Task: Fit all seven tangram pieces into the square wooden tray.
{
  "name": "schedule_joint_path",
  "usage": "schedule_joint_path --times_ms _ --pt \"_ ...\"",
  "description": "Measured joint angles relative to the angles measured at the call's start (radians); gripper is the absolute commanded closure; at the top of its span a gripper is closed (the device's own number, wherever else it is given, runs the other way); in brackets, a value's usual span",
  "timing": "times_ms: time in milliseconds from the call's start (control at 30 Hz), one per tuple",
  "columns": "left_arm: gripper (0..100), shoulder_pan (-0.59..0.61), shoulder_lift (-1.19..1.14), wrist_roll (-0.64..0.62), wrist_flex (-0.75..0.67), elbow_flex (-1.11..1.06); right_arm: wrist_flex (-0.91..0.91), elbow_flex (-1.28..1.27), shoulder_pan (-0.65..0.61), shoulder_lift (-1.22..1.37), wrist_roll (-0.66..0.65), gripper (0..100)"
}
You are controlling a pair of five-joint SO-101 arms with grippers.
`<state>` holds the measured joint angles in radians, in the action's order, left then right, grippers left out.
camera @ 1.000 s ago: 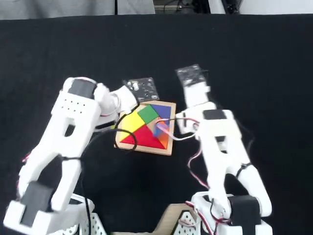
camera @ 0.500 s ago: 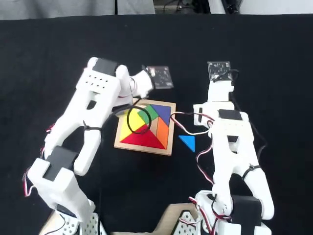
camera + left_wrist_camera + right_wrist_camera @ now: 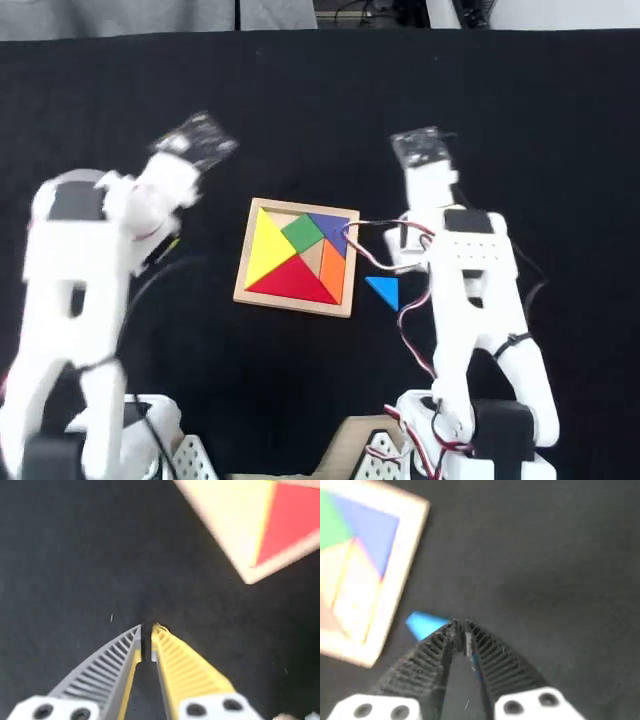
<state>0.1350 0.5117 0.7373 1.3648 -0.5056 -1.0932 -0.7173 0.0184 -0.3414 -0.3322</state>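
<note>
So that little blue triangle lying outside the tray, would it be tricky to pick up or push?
Probably stiff: the blue triangle keeps crisp, straight edges. It lies flat on the black cloth, so it should slide rather than roll or tip when pushed. Sitting so low, it may be awkward to pinch from above.

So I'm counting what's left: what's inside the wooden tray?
Inside the tray: yellow triangle, red triangle, green square, orange piece, dark blue triangle, plus a bare wood-coloured patch near the middle. A cable hides a sliver of the right edge. The light blue triangle lies outside.
</note>
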Motion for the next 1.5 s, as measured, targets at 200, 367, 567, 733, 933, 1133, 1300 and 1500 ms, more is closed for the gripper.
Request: schedule_joint_path --times_ms 200,367,567,733,933,1133,1300,1500 --pt "84 0.229 0.348 -0.149 -0.252 -0.506 -0.18 0.017 -0.14 0.0 -0.069 95.5" --pt "84 0.302 0.503 -0.173 -0.259 -0.709 -0.19 0.006 -0.21 0.0 -0.075 79.6" --pt "84 0.304 0.525 -0.27 -0.368 -0.868 -0.118 -0.066 -0.21 0.0 -0.08 78.3" --pt "84 0.304 0.534 -0.336 -0.42 -0.905 -0.08 -0.104 -0.209 0.0 -0.13 78.3" --pt "84 0.304 0.537 -0.347 -0.42 -0.911 -0.008 -0.133 -0.209 0.028 -0.147 78.3" --pt "84 0.304 0.537 -0.347 -0.42 -0.911 0.02 -0.104 -0.209 0.175 -0.149 79.3" --pt "84 0.304 0.537 -0.347 -0.42 -0.911 0.02 -0.034 -0.204 0.252 -0.161 83.5" --pt "84 0.304 0.537 -0.347 -0.42 -0.914 0.034 -0.034 -0.178 0.253 -0.193 83.5"
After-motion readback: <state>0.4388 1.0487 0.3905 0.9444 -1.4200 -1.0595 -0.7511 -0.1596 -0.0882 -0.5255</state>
